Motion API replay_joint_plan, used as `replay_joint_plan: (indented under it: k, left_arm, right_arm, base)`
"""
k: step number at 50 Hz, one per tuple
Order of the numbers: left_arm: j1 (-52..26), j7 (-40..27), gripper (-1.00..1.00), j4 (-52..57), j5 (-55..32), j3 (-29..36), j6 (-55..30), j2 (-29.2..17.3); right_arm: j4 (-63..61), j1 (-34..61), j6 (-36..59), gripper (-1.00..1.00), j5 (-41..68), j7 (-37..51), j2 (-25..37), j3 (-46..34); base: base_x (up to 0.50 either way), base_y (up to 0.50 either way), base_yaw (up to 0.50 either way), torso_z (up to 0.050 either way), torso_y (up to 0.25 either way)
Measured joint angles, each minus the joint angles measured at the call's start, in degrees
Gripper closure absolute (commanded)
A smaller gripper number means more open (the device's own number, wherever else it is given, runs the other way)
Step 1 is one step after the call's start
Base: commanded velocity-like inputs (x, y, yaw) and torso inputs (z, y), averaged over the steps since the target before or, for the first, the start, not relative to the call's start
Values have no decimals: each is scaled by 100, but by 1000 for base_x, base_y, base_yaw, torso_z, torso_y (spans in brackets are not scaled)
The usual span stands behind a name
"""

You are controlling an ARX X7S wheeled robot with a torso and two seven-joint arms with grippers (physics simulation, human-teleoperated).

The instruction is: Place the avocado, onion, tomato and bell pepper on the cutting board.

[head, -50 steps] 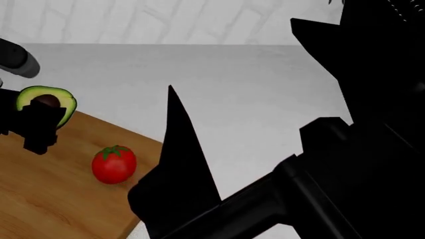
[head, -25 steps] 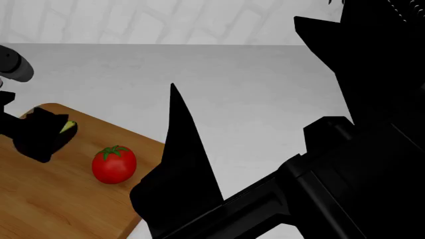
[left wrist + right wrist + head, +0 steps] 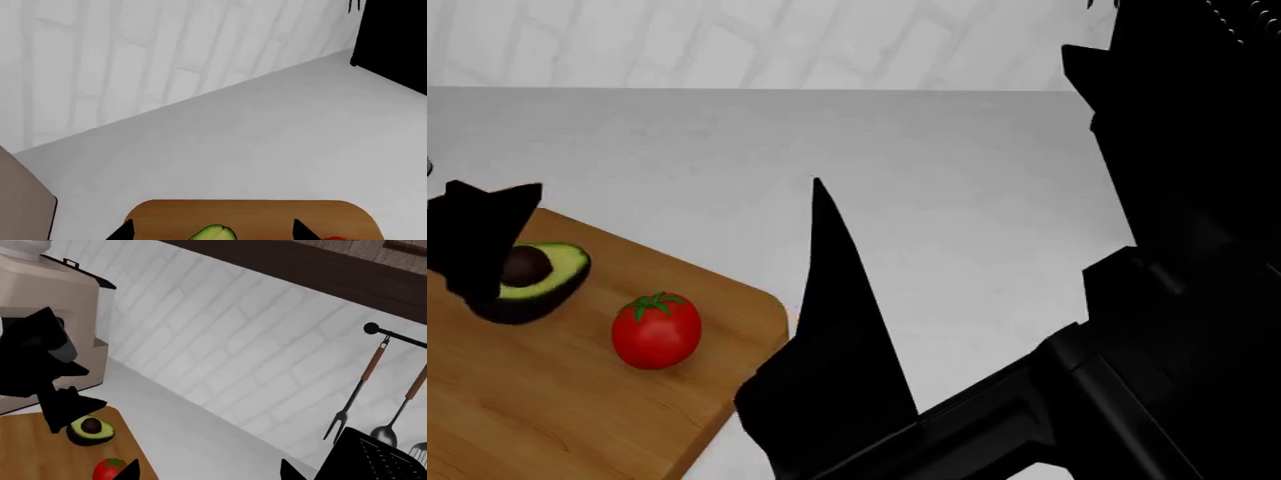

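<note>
while the avocado (image 3: 537, 280) lies cut face up on the far corner of the board (image 3: 587, 400), the left gripper (image 3: 481, 250) hangs just over its near end, and i read its jaws as spread: in the left wrist view 2 dark fingertips (image 3: 123, 231) stand apart on either side of the green tip with nothing pinched between them. the tomato (image 3: 657, 330) sits upright on the board too, near the avocado but not touching it. that makes 2 of 4 on the wood; i see no onion or bell pepper in any view, so they likely lie hidden behind the right arm.

the right gripper (image 3: 207, 471) shows 2 fingertips apart at the edge of its own wrist view, so i take it as open and empty. in the head view its arm fills the right side as a big black mass, hovering over the counter (image 3: 934, 180) beside the board.

for what is left, i judge the pepper light and hollow with a stiff waxy skin, so a grip across the lobes at the widest part should hold better than the thin stem. an onion would likely be firm, round and slippery with loose skin; i would close across its middle and lift slowly. the tomato is soft and could roll if nudged, so anything new should land on the open wood well clear of it.
</note>
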Motion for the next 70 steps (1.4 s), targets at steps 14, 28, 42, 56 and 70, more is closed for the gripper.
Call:
replay_joint_plan:
  k: [14,28,42,56,70]
  left_arm:
    - [414,-862,-100,1336,-1050,-753,340,-496]
    - [776,-1342,-100,2075,-1580,-1312,739,-917]
    - [798,-1458,-100,2436,-1639,-1524,867,-1095]
    - [853,-1432,-100,2517,-1564,-1607,964,-1130]
    - [750,-1468,-100,2499,-1546,-1543,945,-1052]
  right_arm:
    - [386,433,596,-100,538,290,473,-349]
    - [973,448,1329,-100,553,190,1025,-544]
    - [1582,509,1882,-100,689,302,1451,-813]
    - [2395,486,2321,-100,509,184,1631,-949]
    - [3426,296,2673,-100,-218,-316,1515,-935]
  base:
    - [0,0,0,0,0]
    - [0,0,0,0,0]
    - [0,0,0,0,0]
    - [0,0,0,0,0]
    - [0,0,0,0,0]
